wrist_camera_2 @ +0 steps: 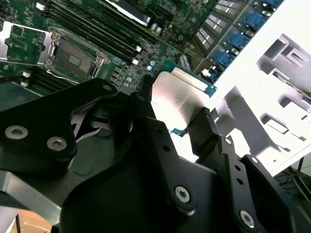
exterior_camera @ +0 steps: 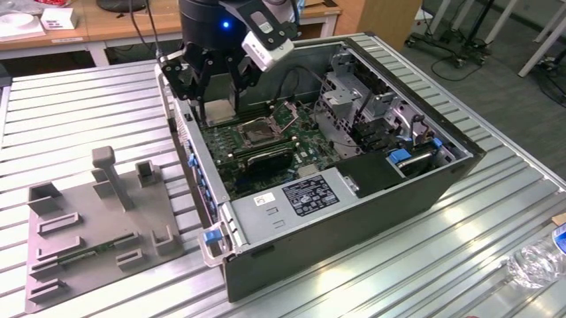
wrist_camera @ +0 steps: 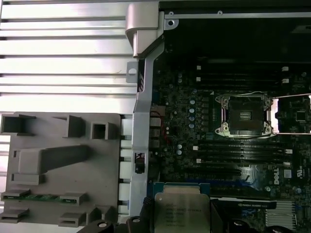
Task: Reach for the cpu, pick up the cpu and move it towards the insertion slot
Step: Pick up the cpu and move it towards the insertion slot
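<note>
pincer: black two-fingered pincer (wrist_camera_2: 181, 121) hangs over the open computer case, its fingers (wrist_camera_2: 206, 131) closed against opposite edges of the chip
cpu: small flat square silvery-topped cpu (wrist_camera_2: 177, 99) with a green rim, gripped in the pincer and lifted clear of the board; in the first wrist view its metal lid (wrist_camera: 181, 212) faces the camera
insertion slot: square socket with shiny metal frame and dark centre (exterior_camera: 258, 134), on the green motherboard just below and beside the pincer; its hinged cover stands open (wrist_camera: 243, 114)
case: dark open computer case (exterior_camera: 372, 218) lying on its side under the pincer
fixture: grey moulded fixture plate (exterior_camera: 97, 225), well apart from the pincer, outside the case
table: ribbed metal table (exterior_camera: 79, 112) carrying case and fixture
</note>
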Robot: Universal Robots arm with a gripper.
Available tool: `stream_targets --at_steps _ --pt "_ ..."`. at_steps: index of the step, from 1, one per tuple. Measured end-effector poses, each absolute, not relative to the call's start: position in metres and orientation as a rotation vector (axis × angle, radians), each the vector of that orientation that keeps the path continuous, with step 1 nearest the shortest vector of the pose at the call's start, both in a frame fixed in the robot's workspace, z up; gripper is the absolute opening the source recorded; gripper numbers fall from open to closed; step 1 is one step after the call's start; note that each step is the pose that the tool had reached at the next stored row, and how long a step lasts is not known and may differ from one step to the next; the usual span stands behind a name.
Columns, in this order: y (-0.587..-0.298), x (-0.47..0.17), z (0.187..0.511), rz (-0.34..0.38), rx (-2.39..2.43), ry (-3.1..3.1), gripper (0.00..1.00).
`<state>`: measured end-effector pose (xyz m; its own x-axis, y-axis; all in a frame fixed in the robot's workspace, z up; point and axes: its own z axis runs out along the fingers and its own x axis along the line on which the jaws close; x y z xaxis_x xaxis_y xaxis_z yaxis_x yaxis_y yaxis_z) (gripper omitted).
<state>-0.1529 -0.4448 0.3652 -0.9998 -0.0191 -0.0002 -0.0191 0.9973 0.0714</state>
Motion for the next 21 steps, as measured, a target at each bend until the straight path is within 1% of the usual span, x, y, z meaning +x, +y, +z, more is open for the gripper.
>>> stream_targets --at_steps 21 --pt "-0.445 -0.141 0.365 -0.112 0.030 -3.139 0.54"
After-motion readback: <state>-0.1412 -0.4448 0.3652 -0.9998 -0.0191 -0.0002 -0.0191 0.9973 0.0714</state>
